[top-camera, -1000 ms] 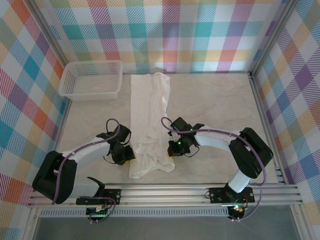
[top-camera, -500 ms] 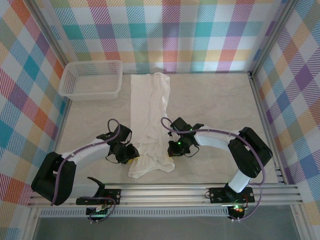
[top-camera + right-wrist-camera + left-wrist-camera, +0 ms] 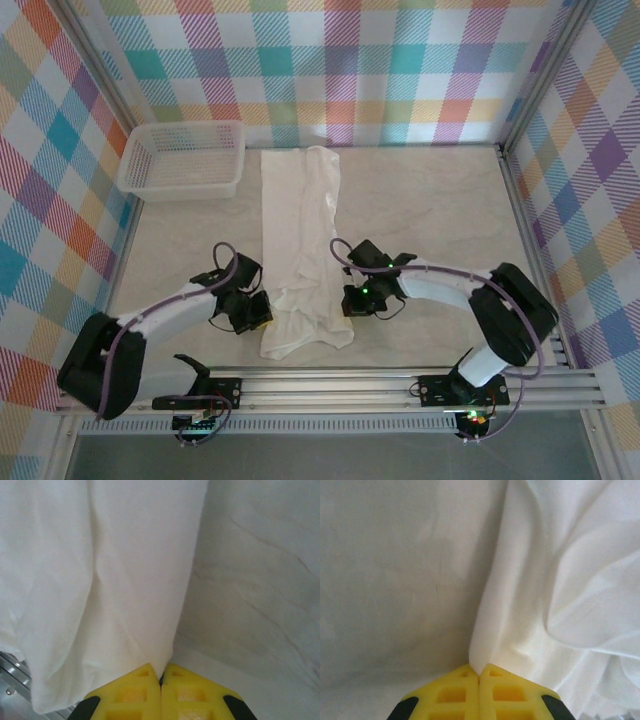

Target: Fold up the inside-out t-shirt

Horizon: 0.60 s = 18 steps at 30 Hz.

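Item: inside-out t-shirt (image 3: 300,230), white, thin - lies on the table (image 3: 440,220) as 1 long narrow strip running from the back wall toward the near rail (image 3: 330,385), left of the table's centre. Condition: the lengthwise folding looks done, with the sides turned in to a strip; the near end is wider and rumpled, with loose folds in the left wrist view. The black print cannot be made out. Left gripper (image 3: 262,312) is at the strip's left edge near its near end; its yellow fingertips (image 3: 465,677) are pressed together with the fabric's edge pinched between them. Right gripper (image 3: 350,300) is at the opposite edge, likewise clamped on the cloth border, as the right wrist view (image 3: 161,672) shows. Outstanding, by judgement: the crosswise folds, near end carried toward the far end, and smoothing of the rumpled part. Surroundings: 1 white mesh basket (image 3: 183,160) in the far left corner, close beside the strip's far end but apart from it - a possible snag only if the cloth swings left. Nothing lies on the strip itself.
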{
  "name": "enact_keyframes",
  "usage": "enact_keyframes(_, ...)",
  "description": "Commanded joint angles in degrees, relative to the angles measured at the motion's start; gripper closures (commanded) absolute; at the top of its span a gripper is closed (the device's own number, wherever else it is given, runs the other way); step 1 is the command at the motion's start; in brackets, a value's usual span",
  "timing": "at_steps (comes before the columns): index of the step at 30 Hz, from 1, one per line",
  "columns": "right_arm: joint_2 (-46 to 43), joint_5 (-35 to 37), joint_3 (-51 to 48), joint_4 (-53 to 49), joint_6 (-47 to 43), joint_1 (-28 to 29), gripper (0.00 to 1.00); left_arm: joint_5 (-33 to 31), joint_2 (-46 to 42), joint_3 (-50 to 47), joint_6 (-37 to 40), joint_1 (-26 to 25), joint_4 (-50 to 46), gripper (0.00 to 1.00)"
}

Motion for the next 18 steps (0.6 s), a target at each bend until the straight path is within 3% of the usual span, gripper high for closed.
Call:
enact_keyframes(1,-5.1,-0.25,-3.84,-2.28,3.15,0.8,1.0,2.05,-7.74,-3.76,-4.76,-3.33,-5.55,1.0)
enact_keyframes(5,-11.34,-0.73,-5.93,-5.99,5.56,2.82,1.0,2.12,-16.96,-5.78,-10.35,-6.71,-10.06,1.0)
enact_keyframes(9,-16.32,2.67,-2.7,-10.22,5.95,2.86,1.0,0.71,-21.5,-1.89,-12.32,-6.89,-12.28,1.0)
enact_keyframes(14,-15.62,8.52,7.4,-12.32,3.06,0.01,1.0,-9.11,-15.56,12.44,-5.73,-5.53,-18.57,1.0)
enact_keyframes(18,-11.49,10.12,15.64,-9.42,-1.56,-4.09,1.0,-18.23,-9.33,23.57,2.26,-1.69,-20.01,1.0)
